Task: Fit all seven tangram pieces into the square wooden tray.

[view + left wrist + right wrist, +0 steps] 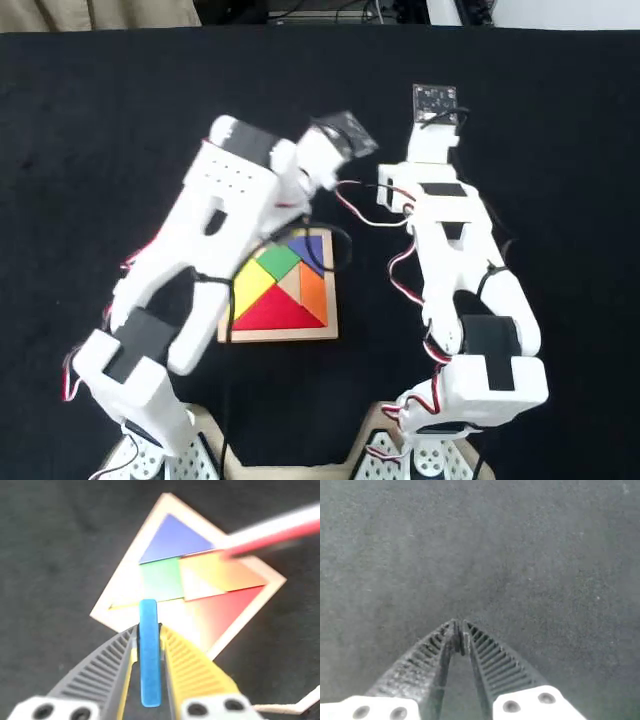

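Left arm poised with a blue piece over the nearly filled tray.

The left gripper (pixel 148 627) is clamped on the thin blue piece (pixel 149 650), held on edge just above 1 side of the wooden tray (pixel 285 334), where the other coloured pieces (pixel 280 312) lie flat. The risk, as I judge it, is that if it is let go on edge it could tip onto its neighbours or jam askew instead of dropping into the gap, which I cannot make out clearly. A black cable (pixel 272 535) crosses 1 corner of the tray, and the left arm (pixel 210 230) hides part of it from above. The right gripper (pixel 458 636) is clenched on nothing over black cloth (pixel 560 150), well apart from the tray.
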### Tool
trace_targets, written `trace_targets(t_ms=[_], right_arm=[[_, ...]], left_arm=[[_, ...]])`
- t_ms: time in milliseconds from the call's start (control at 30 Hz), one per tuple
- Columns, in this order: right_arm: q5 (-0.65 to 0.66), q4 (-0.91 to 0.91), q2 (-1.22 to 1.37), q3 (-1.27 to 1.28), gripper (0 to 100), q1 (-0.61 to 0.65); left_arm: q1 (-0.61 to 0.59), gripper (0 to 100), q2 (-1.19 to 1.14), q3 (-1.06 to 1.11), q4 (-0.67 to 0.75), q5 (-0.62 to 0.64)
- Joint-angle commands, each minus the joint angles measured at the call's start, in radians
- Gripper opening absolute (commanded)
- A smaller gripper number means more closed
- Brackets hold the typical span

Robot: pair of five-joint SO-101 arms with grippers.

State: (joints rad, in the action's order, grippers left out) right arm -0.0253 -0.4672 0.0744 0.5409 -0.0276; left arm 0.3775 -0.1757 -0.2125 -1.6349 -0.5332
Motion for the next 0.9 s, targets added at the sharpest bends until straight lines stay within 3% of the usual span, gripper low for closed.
trace_targets(t_ms=[0,300,433,767,867], right_arm=[[0.002,0.015,-0.007,-0.059,1.2,-0.029],[0.002,0.02,-0.007,-0.061,1.2,-0.031],[0.002,0.02,-0.007,-0.061,1.2,-0.031],[0.002,0.02,-0.004,-0.061,1.2,-0.023],[0.002,0.02,-0.004,-0.061,1.2,-0.023]], left_arm=[[0.03,3,0.051,0.088,0.112,0.048],[-0.054,3,0.057,0.383,0.384,0.038],[-0.113,3,0.089,0.427,0.348,0.02],[-0.137,3,0.773,0.716,0.341,0.02],[-0.14,3,0.862,0.811,0.341,0.018]])
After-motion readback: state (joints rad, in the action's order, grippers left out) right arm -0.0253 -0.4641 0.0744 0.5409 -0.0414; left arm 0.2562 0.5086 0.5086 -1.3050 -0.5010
